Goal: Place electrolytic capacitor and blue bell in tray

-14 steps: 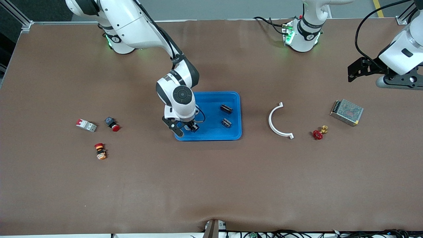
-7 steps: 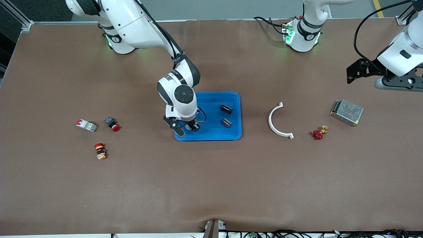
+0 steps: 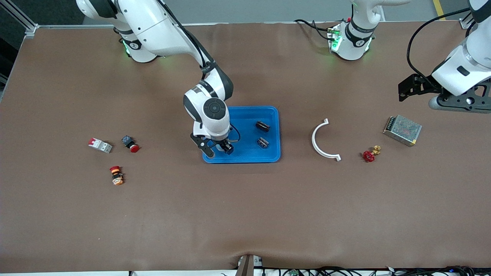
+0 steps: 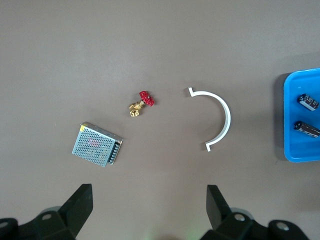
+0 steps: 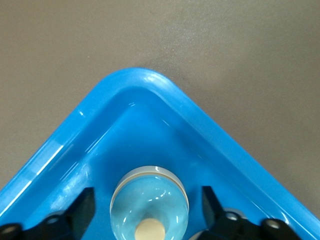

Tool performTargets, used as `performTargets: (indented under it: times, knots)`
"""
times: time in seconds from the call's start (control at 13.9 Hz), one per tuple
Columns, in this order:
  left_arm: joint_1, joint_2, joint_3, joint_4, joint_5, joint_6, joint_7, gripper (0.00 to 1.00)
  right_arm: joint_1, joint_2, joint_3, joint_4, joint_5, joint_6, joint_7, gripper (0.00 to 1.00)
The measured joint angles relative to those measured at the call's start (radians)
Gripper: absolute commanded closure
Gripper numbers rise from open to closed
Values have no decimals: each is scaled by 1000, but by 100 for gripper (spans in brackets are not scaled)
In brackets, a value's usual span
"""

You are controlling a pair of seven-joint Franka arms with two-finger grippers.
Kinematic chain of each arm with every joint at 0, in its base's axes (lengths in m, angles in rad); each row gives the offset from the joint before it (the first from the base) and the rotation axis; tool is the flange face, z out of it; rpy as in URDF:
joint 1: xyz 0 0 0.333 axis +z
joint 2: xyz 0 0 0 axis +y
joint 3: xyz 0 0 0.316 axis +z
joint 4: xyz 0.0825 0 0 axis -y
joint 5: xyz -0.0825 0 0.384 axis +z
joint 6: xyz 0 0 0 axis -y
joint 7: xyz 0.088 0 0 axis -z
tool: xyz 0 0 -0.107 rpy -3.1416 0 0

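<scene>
blue bell [image 5: 149, 202] in tray [image 3: 272, 155] corner, right gripper [image 3: 218, 149] open around it | two capacitors [image 3: 262, 126] in | left gripper [image 4: 150, 207] open, waiting | nearly done

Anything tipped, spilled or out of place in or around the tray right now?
Nothing stands out. Two capacitors lie inside the tray, and the blue bell sits in its corner between the right gripper jaws. The left gripper waits over bare table.

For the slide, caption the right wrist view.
Right gripper open around the blue bell in a corner of the tray.
</scene>
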Motion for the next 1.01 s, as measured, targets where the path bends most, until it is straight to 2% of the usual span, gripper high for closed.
performTargets:
  times: [0.14,0.36,0.5,1.01]
  knots:
    - [0,0,0,1,0,2,0,0,0,0,-5,16,-23,-27,-11,0]
    - [3,0,0,2,0,3,0,0,-17,-1,-20,109,-25,-192,-116,0]
    - [5,0,0,4,0,3,0,0,-60,-6,-24,160,-25,-250,-221,0]
    - [8,0,1,14,0,4,0,0,-301,-20,-31,186,-25,-256,-660,0]
